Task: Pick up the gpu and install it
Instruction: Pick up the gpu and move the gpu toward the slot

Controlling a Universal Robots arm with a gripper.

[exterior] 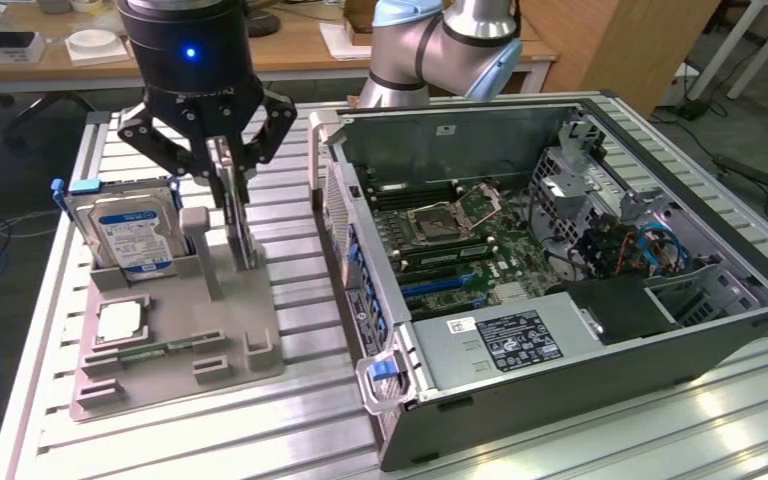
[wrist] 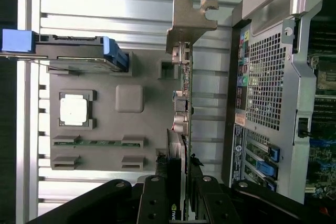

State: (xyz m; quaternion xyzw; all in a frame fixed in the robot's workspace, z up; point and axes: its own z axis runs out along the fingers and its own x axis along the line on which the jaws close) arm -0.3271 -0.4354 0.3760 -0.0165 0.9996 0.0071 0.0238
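The gpu stands on edge in a slot of the grey holder, left of centre in the exterior view. The end effector is closed on its top edge, one finger against each face. Lift the card straight along its own plane; any tilt would likely bind it in the slot or rock the holder. Keep the grip centred so the card cannot swing. The gpu is a thin, dark card, seen edge-on, with a silvery bracket at one end. A hard drive stands just beside it. The open case sits at frame right on the table.
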